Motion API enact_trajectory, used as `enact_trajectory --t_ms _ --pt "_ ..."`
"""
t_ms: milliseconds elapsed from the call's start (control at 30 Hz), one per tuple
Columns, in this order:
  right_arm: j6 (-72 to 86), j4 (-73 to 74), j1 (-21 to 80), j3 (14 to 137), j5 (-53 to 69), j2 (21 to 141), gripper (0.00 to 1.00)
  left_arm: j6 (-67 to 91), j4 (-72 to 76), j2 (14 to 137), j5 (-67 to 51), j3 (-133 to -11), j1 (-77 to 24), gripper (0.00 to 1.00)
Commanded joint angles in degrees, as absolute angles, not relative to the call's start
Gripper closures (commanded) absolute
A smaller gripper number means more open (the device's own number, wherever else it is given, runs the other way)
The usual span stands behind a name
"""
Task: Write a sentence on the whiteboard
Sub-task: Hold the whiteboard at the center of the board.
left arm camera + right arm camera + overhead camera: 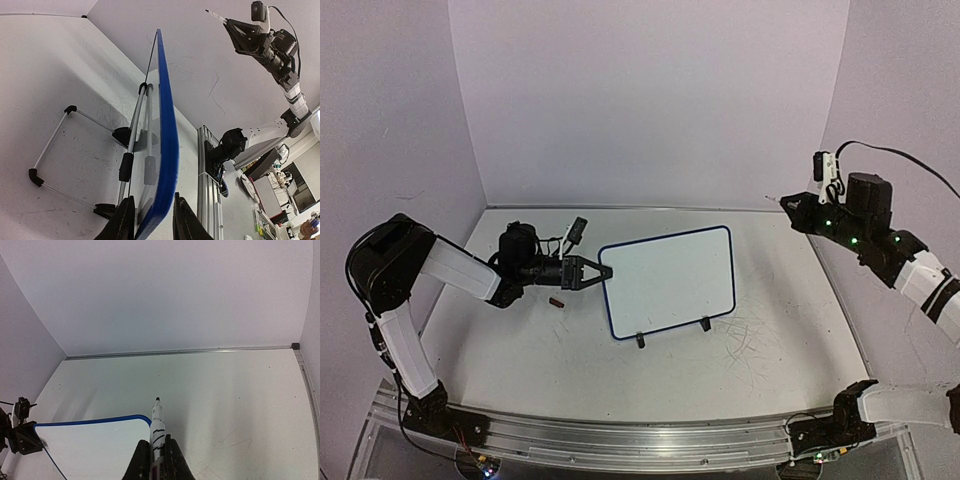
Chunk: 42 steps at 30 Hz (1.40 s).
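Left gripper (pixel 154 222) clamped on the whiteboard (pixel 670 280); marker (pixel 157 432) held high and well apart

Left gripper's fingers were pinched on the whiteboard's left rim, the blue edge caught between them in the left wrist view; just beside that grip a small dark reddish thing (pixel 557 301) lay on the table (pixel 520 370), too small to identify. The whiteboard stood near the middle of the table on two black clip feet (pixel 640 341), leaning back on its wire stand (pixel 50 145), its long axis running left to right; its face was blank, so no sentence had been written yet. Farther back and off to the right, the right gripper (pixel 157 461) was shut on the marker, raised well above the table; the marker's tip pointed out past the fingers toward the back wall, with the whiteboard's upper right corner showing below and to the left of it in the right wrist view. The left arm was the nearer one but was taken up as a brace; the writing would probably fall to the right arm, which would need to come down and leftward and tilt the tip onto the whiteboard's upper left area.
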<state>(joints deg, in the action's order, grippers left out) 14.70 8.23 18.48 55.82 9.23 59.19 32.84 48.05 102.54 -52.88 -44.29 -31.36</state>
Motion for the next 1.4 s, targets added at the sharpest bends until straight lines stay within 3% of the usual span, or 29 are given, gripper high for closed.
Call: enact_trajectory --t_ms 0,133,400,667,1100,1367 --pt "13.01 7.86 18.99 58.38 9.7 58.58 1.0 30.88 50.44 102.04 -54.34 -44.74 -30.47 0.7" --pt "13.07 6.98 19.54 57.89 11.65 58.67 1.0 30.54 50.39 100.42 -52.82 -43.48 -29.14 0.61" --pt "12.68 5.75 20.72 57.74 12.97 58.8 1.0 30.82 50.71 100.93 -52.37 -41.52 -30.36 0.59" --pt "12.48 5.11 22.21 57.83 13.7 59.32 1.0 31.4 51.78 101.4 -51.65 -39.3 -32.93 0.61" --pt "11.95 5.34 23.81 57.64 12.97 57.75 1.0 34.87 60.49 105.34 -50.03 -38.27 -33.92 0.76" --pt "11.32 5.58 24.07 57.5 13.31 57.38 1.0 34.37 60.56 106.63 -49.36 -38.05 -33.93 0.7"
